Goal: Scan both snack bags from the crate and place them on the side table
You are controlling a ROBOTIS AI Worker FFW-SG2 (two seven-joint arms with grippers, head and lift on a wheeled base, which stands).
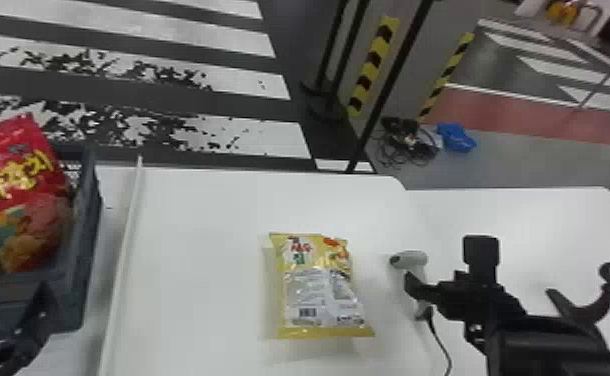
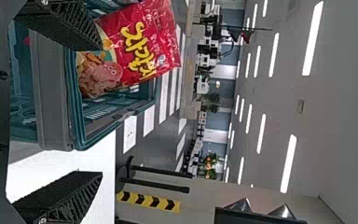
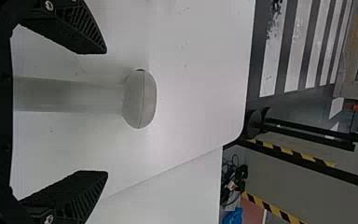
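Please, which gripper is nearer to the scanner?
Right. The right gripper is close to the scanner, fingers open toward it; the left gripper is far to its left, by the crate.

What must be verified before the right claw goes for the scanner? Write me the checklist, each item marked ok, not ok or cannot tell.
1. Right claw open: ok, fingers well apart.
2. Scanner lined up: ok, its head appears between the fingertips in the right wrist view.
3. Scanner gripped: not ok, neither finger touches it.
4. Yellow bag lying with barcode up: ok.
5. Yellow bag scanned: cannot tell.
6. Red bag out of the crate: not ok, it leans inside.
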